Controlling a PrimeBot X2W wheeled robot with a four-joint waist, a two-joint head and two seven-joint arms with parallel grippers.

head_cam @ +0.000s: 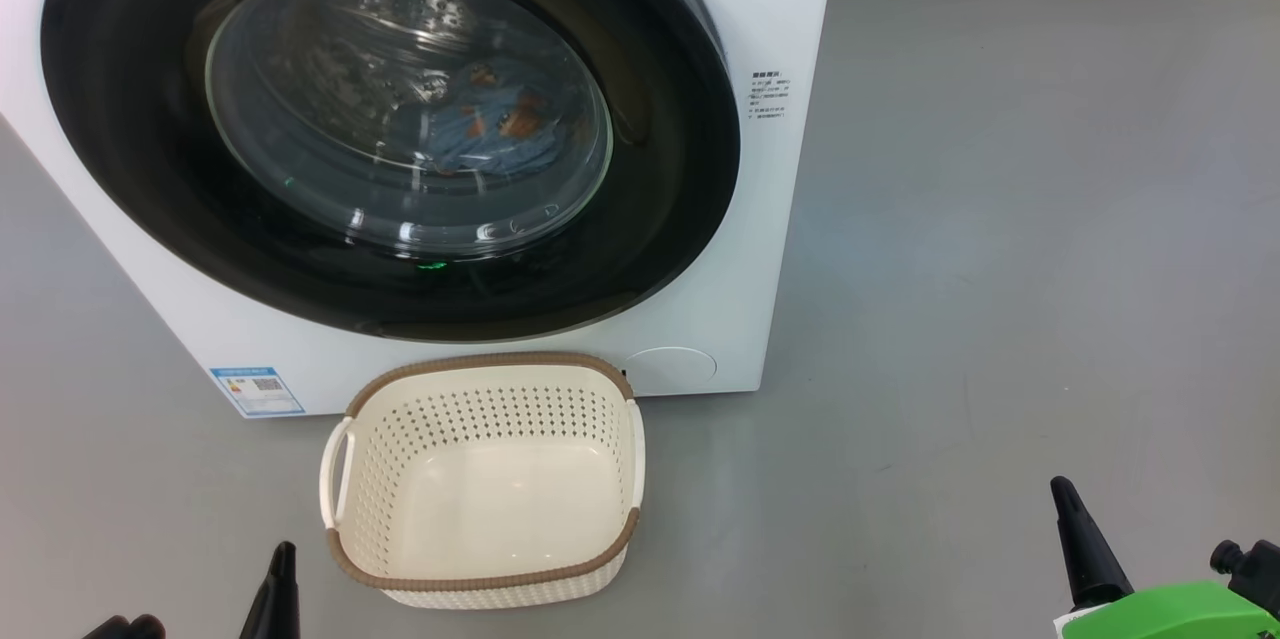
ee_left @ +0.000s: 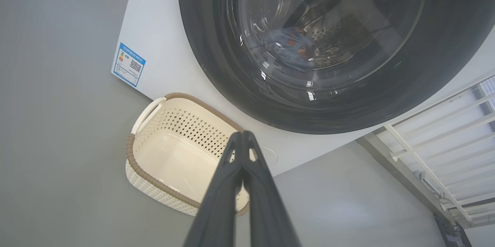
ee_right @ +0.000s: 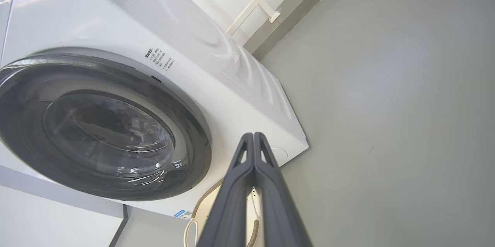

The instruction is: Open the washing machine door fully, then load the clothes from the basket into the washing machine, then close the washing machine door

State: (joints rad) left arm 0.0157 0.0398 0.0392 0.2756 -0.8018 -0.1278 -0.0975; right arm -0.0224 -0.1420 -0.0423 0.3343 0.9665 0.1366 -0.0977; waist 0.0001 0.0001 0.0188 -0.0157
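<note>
In front of the washer (head_cam: 785, 9), on the grey floor (head_cam: 1000, 239), stands the basket (head_cam: 480, 366). Its far rim is just beside the washer's lower front edge, and the blue label (head_cam: 257, 391) is on the washer front near its left handle. The basket's bare cream bottom shows between its perforated walls.

The door (head_cam: 130, 129) lies against the washer's front. In the right wrist view its black ring looks flush with the white panel, though whether the latch has caught cannot be told from here. Behind the glass window the clothes (head_cam: 500, 124) lie in the drum, a crumpled blue heap with orange patches, seen a little right of the window's middle in the head view.

The left gripper (ee_left: 243, 135) hangs low beside the basket's near left corner, apart from it. Its two dark fingers are pressed together with nothing between them. The right gripper (ee_right: 253, 135) is well off to the basket's right, above bare floor. Its fingers are likewise closed tip to tip on nothing. Both grippers point toward the washer and touch neither it nor the basket.
</note>
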